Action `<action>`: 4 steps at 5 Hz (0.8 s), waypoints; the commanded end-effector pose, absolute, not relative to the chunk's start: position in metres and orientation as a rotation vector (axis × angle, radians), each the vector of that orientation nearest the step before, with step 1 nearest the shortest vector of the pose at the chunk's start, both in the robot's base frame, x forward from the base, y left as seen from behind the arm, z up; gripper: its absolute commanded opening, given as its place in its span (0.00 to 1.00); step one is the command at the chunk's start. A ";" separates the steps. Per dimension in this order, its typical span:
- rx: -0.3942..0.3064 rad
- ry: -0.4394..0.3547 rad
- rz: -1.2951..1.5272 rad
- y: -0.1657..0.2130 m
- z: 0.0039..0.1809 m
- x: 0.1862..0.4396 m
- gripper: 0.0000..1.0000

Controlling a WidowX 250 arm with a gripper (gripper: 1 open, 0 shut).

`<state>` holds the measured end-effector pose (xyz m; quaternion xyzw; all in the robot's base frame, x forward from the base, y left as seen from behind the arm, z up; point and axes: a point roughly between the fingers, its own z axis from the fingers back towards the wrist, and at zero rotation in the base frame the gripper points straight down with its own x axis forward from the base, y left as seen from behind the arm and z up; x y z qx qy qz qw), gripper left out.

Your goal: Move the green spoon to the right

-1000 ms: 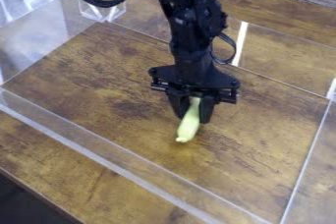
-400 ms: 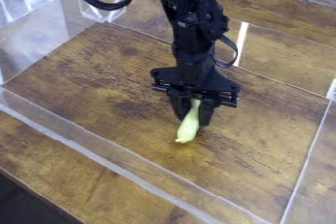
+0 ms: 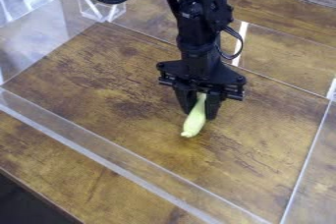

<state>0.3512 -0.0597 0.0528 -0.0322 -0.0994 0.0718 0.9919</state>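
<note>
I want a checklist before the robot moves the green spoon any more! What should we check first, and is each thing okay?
1. Green spoon in view: ok, its lower part shows below the gripper.
2. Gripper shut: ok.
3. Spoon gripped firmly: cannot tell, the gripper hides its upper end.
4. Spoon lifted off the wooden table: cannot tell from this one view.
5. Bare wood beside the spoon, toward the picture's right: ok, some shows there.

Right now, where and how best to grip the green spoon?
Probably the upper part of the green spoon, fingers from above, closing across its narrow width: it's slender, and its long axis runs away from the camera, upper end already under the gripper.
</note>
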 end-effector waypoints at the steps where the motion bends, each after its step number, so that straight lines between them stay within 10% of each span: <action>1: -0.088 -0.257 0.151 -0.070 0.073 0.358 0.00; 4: -0.135 -0.226 0.070 -0.126 0.054 0.349 0.00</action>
